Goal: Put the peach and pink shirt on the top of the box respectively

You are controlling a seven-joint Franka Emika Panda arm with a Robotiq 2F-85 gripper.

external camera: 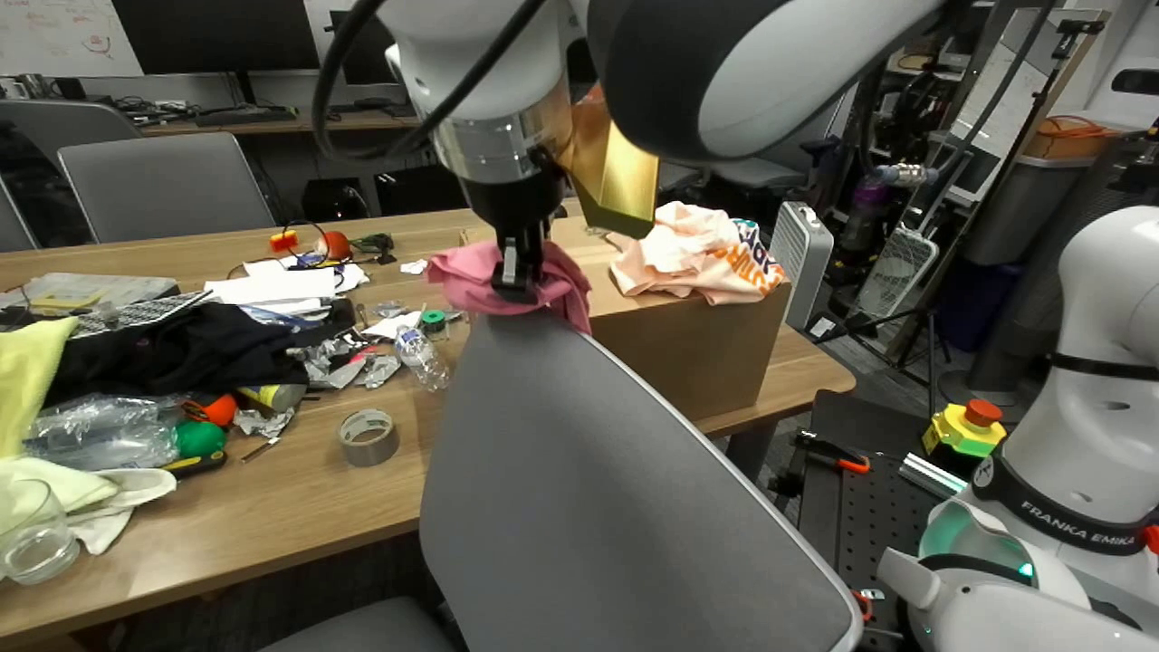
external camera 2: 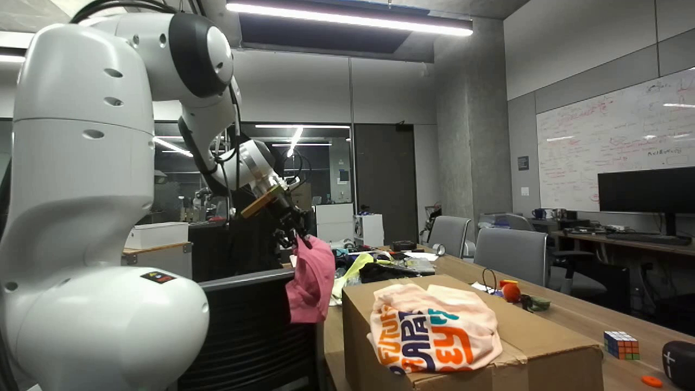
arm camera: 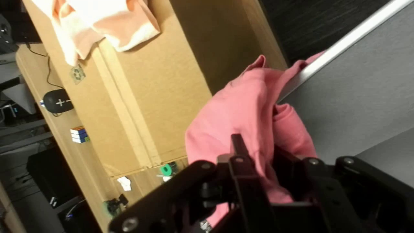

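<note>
Shirt [external camera 2: 311, 285], pink, probably light and limp, is pinched in the gripper [arm camera: 261, 146], best held by a thick bunch.

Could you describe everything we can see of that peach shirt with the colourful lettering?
The peach fabric shirt, printed with bold orange, dark blue and teal letters, lies crumpled on top of the brown cardboard box, seeming to lap slightly over one edge. It looks like soft, thin cotton, heaped in loose folds, with a plain stretch beside the lettering. Collar and sleeves are hard to make out. Only the box appears to touch it.
</note>
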